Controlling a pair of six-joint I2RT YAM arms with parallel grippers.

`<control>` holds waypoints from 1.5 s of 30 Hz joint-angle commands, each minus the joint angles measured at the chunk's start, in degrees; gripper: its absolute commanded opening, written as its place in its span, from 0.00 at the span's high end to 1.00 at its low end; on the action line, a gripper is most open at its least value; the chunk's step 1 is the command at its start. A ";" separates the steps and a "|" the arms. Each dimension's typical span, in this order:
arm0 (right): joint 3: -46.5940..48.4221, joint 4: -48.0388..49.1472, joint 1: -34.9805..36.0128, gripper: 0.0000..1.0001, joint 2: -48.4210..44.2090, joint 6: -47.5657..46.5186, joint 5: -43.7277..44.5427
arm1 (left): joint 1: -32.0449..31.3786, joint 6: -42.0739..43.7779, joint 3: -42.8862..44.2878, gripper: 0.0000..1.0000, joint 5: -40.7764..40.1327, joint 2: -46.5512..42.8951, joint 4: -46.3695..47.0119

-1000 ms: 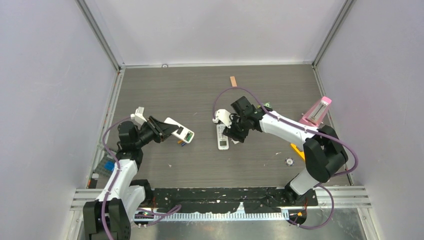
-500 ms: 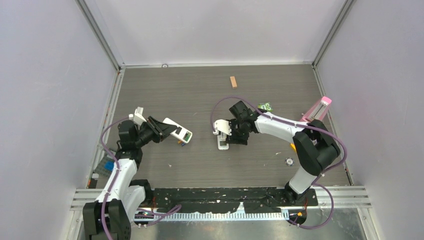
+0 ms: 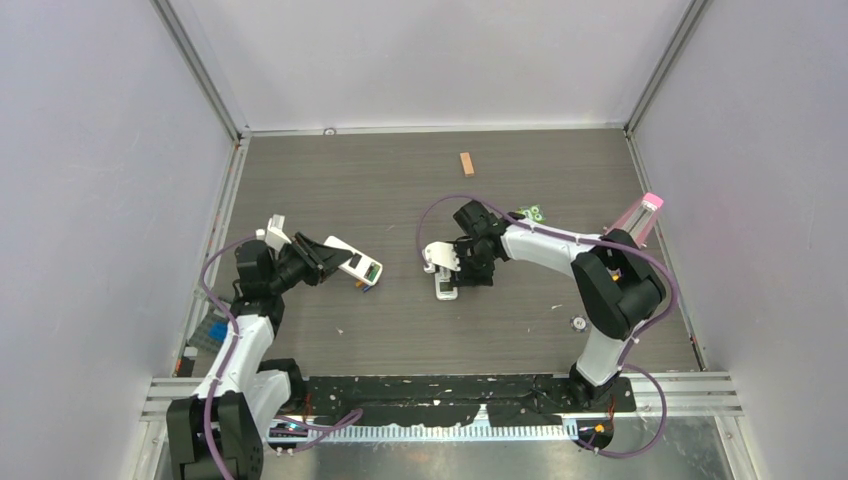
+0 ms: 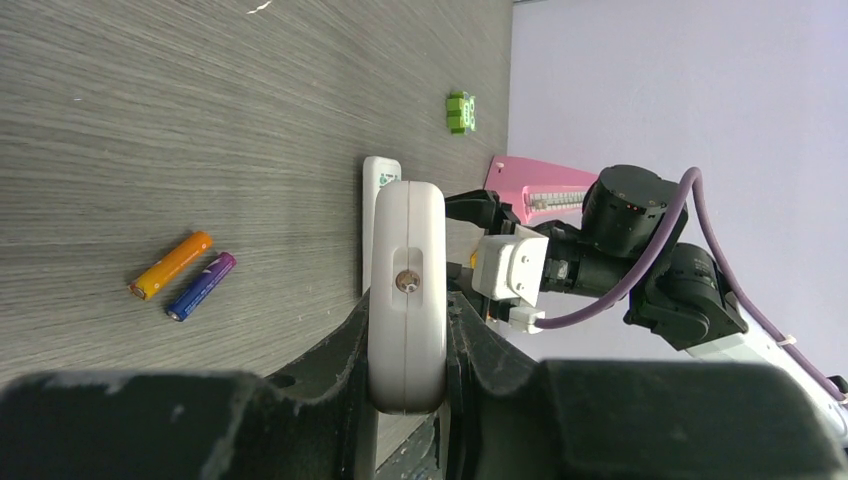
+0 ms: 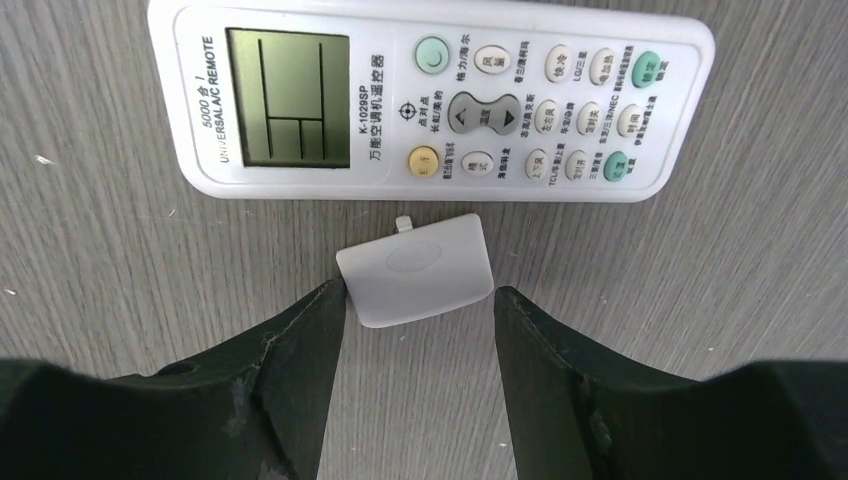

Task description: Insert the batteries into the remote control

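Though tiny, 2 cylindrical batteries (image 4: 200, 286)

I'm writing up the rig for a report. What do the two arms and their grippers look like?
The left arm and right arm share white link shells and black joint housings, with a purple cable looped along each. A white boxy block sits at each wrist. The left gripper and right gripper have matte black, tapering fingers.
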 commanded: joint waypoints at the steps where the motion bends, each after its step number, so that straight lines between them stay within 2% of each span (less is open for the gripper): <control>1: 2.67 -3.61 -0.12 0.39 2.08 -2.71 -2.57 | 0.63 0.67 2.13 1.00 1.51 -0.09 2.58; 10: 7.56 -15.03 -0.73 0.43 7.23 -3.08 -5.39 | 1.02 0.56 2.03 1.00 1.96 -0.97 2.24; 18: 7.11 -14.64 -1.25 0.53 8.26 -2.01 -4.65 | 1.10 0.71 2.23 1.00 2.14 -0.90 2.21; 26: 4.27 -10.88 -1.24 0.59 3.09 2.18 -7.59 | 1.20 0.86 1.91 1.00 2.18 -0.86 2.35; 34: 1.91 -8.96 -0.46 0.60 -0.54 20.51 -13.57 | 1.23 0.99 0.79 1.00 1.71 -1.96 2.36; 37: -3.23 -3.30 0.89 0.60 -4.31 25.82 -14.25 | 1.24 1.14 0.65 1.00 1.79 -1.86 2.37; 41: -6.59 6.51 1.47 0.59 -10.84 36.46 -7.96 | 1.21 1.26 0.73 1.00 2.18 -1.93 2.33; 45: -4.90 11.33 1.06 0.60 -15.41 51.24 9.11 | 1.25 1.80 0.82 1.00 1.99 -3.31 1.19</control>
